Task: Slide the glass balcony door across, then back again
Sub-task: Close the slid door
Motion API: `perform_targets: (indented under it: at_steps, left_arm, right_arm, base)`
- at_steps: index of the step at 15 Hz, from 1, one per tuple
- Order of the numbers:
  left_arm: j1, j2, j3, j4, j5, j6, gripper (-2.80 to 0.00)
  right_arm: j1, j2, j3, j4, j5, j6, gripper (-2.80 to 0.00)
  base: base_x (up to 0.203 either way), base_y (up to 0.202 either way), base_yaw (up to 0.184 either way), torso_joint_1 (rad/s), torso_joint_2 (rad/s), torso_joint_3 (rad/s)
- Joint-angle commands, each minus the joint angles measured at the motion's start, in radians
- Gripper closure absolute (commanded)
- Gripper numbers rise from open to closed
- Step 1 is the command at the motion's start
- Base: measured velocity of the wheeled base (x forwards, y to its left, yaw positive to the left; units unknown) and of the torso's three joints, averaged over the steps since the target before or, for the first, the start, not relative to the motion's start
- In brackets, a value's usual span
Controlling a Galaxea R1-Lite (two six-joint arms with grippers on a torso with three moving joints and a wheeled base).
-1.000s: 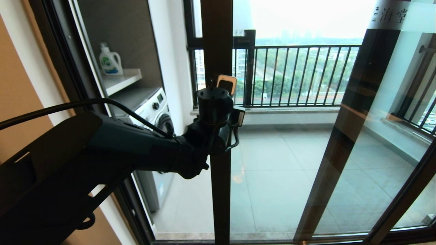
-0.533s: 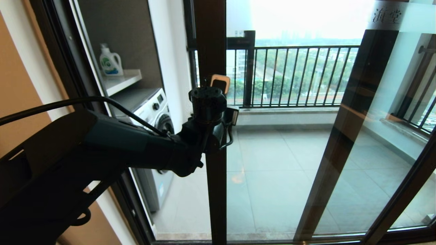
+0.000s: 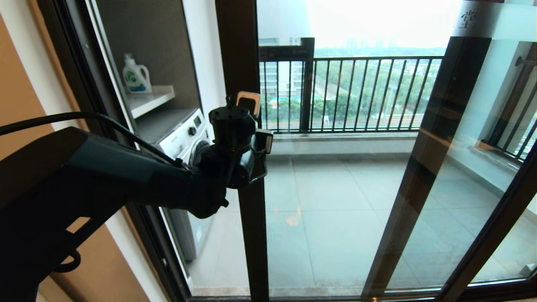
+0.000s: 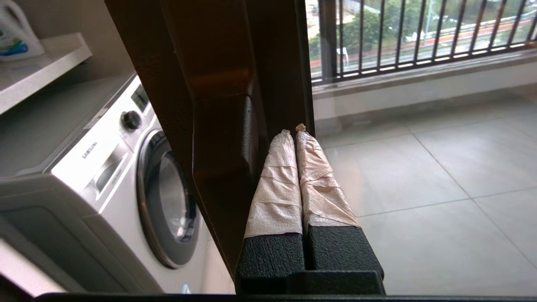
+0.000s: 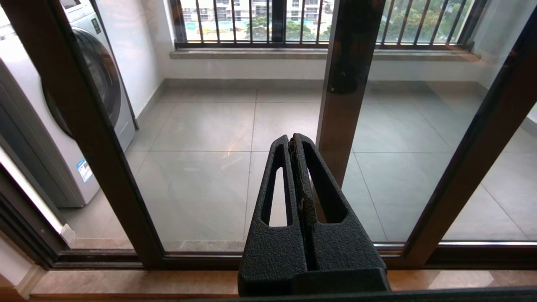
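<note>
2 grippers to account for, only 1 at work. On the job: the left gripper [image 4: 294,132], taped fingers [image 4: 277,184] pressed fully together and holding nothing, laid along the dark stile of the glass balcony door [image 3: 241,251], just beside the bar handle [image 4: 220,138] on the glass side, seemingly touching the frame. Parked low: the right gripper [image 5: 294,140], likewise closed and empty, facing the lower glass near the sill.

From the head view: door stile upright from 12 to 6 o'clock, a little left of centre; glass stretching away toward 3 o'clock; open gap at 9 o'clock of the stile, with the washing machine [image 3: 191,130] and a detergent bottle [image 3: 135,75] visible through it. Judging by that gap, probably partway along the track, with travel left toward 9 o'clock.

Doing this step well:
- Push rather than pull, with nothing clamped to pull by.
- Press with the flat side of the fingers, not the tips, to spread the load on the frame.
- Drive straight toward 9 o'clock along the track, never toward 12 o'clock into the glass.
- Stay level with the handle to avoid racking the panel.
- Go steadily and ease off before the jamb to prevent a slam.
- Watch for the fingers slipping off the stile edge onto the glass.
</note>
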Motion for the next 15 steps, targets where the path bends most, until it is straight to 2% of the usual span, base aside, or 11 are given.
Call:
perform_targets:
  at_steps: [1, 6, 13, 15]
  left_arm:
    - [0.015, -0.041, 0.047, -0.017, -0.002, -0.001, 0.0]
    - [0.052, -0.087, 0.128, -0.054, -0.005, -0.027, 0.0]
    - [0.107, -0.155, 0.218, -0.067, -0.011, -0.031, 0.0]
    - [0.119, -0.168, 0.246, -0.067, -0.013, -0.053, 0.0]
  right_arm:
    - [0.0, 0.001, 0.009, -0.001, 0.001, -0.001, 0.0]
    - [0.0, 0.001, 0.009, -0.001, 0.001, -0.001, 0.0]
    - [0.0, 0.001, 0.009, -0.001, 0.001, -0.001, 0.0]
    - [0.0, 0.001, 0.009, -0.001, 0.001, -0.001, 0.0]
  base:
    - [0.0, 0.0, 0.0, 0.0, 0.0, 0.0]
    - [0.0, 0.0, 0.0, 0.0, 0.0, 0.0]
    - [0.0, 0.0, 0.0, 0.0, 0.0, 0.0]
    - [0.0, 0.0, 0.0, 0.0, 0.0, 0.0]
